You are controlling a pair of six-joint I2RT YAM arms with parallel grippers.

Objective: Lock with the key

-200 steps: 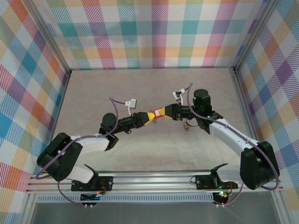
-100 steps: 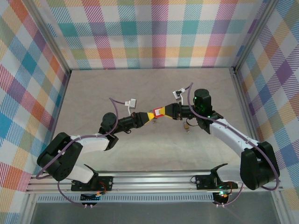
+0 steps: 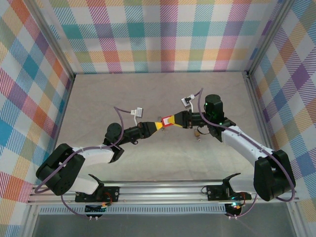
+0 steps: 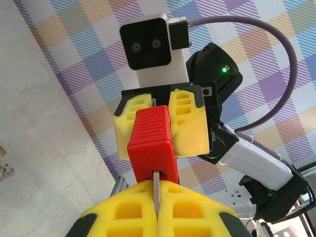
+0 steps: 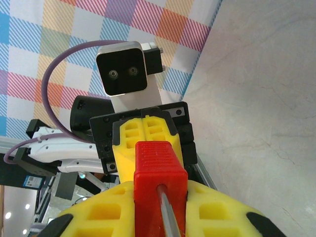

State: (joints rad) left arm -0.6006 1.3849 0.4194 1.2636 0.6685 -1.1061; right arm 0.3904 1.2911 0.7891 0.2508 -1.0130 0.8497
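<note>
Where the two arms meet above the pale, marble-like table (image 3: 98,98), the lock (image 4: 150,143) is held in the air. It is a red plastic block with fine ribs. The right gripper (image 3: 174,118) has its yellow fingers (image 4: 187,123), blocks with rectangular holes, clamped on both sides of the lock. The left gripper (image 3: 159,124) faces it, jaws pressed together on the key (image 4: 156,183), a thin flat metal blade whose tip sits in the lock's end.
</note>
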